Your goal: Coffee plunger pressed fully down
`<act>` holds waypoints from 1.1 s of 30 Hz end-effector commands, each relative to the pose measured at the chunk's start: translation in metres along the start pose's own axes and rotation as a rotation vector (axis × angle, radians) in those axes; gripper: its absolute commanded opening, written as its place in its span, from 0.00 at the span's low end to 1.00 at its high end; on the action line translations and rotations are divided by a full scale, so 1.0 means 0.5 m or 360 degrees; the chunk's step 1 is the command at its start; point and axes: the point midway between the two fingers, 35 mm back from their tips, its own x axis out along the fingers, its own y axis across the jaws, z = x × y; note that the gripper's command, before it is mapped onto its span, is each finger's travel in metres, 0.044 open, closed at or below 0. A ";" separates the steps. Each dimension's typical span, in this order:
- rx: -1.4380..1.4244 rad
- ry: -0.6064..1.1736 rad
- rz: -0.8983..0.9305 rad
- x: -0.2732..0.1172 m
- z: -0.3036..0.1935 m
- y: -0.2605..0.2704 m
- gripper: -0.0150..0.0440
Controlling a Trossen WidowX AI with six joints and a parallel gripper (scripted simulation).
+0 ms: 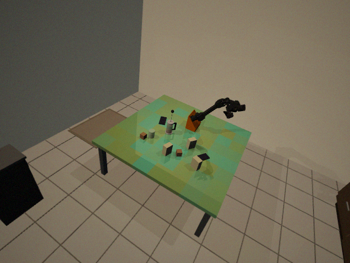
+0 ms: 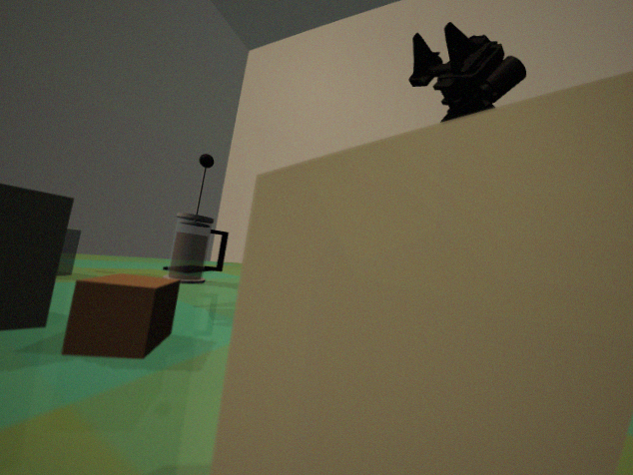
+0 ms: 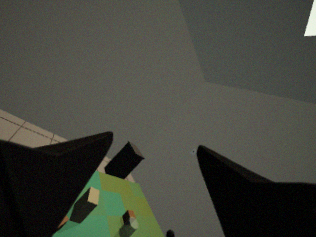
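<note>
Gripper: the gripper [image 1: 232, 110] is hanging high over the far right side of the table [image 1: 180, 184], fingers spread wide and holding nothing.
Coffee press: the coffee press [image 1: 170, 126] is standing upright on the far left part of the table, well apart from the gripper.
Plunger: the plunger knob [image 1: 172, 111] is sitting high on its rod.
Top view: this one is showing the whole layout, with the orange base block [image 1: 192, 121], a grey cup [image 1: 152, 133] and small brown cubes [image 1: 143, 135] around the press.
Exterior view: a big cream block [image 2: 424, 306] is filling the frame, hiding the arm; only the gripper [image 2: 437, 56] is peeking above it.
Wrist view: two dark fingers are framing grey wall and a corner of the table; the press itself is not showing here.
</note>
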 end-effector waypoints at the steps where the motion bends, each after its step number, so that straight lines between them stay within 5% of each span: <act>1: -0.0009 0.0009 -0.0001 0.005 -0.003 0.002 0.98; 10: -0.0195 0.0286 -0.0108 0.150 -0.102 0.011 1.00; 21: -0.0215 0.0896 -0.0034 0.358 -0.340 -0.087 1.00; 33: 0.0384 0.1323 0.0200 0.410 -0.615 -0.282 1.00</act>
